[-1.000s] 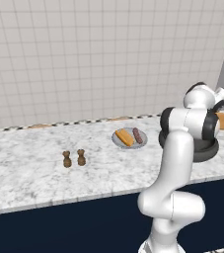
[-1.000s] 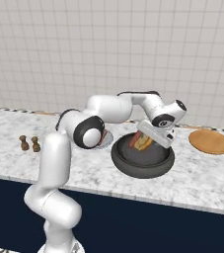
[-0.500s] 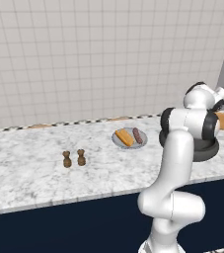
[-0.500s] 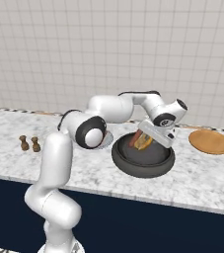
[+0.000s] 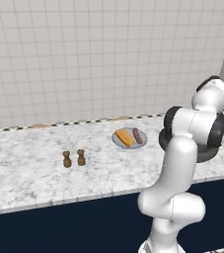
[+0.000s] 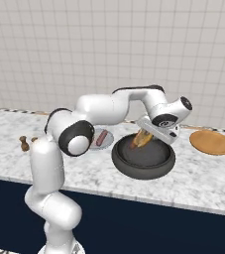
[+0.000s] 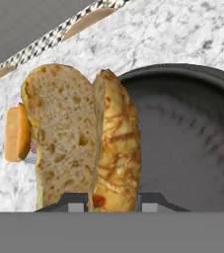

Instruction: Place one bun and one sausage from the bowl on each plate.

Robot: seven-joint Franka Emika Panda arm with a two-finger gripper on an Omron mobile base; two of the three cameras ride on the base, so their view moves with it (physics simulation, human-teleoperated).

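- My two-finger gripper (image 6: 144,135) pinches a split orange-yellow bun (image 7: 86,143), lifted over the dark thick-rimmed bowl (image 6: 143,159).
- The light grey plate (image 5: 129,139), holding another bun and a reddish sausage (image 5: 137,136), sits beside the bowl.
- The orange-brown plate (image 6: 210,142) lies apart on bare marble; two brown shakers (image 5: 74,158) stand well clear.

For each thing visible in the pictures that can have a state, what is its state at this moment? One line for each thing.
gripper: shut on the bun, above the bowl
bun: held, lifted, split open
bowl: on the counter, its visible inside bare
grey plate: holds a bun and a sausage
orange-brown plate: nothing on it
two shakers: upright, side by side
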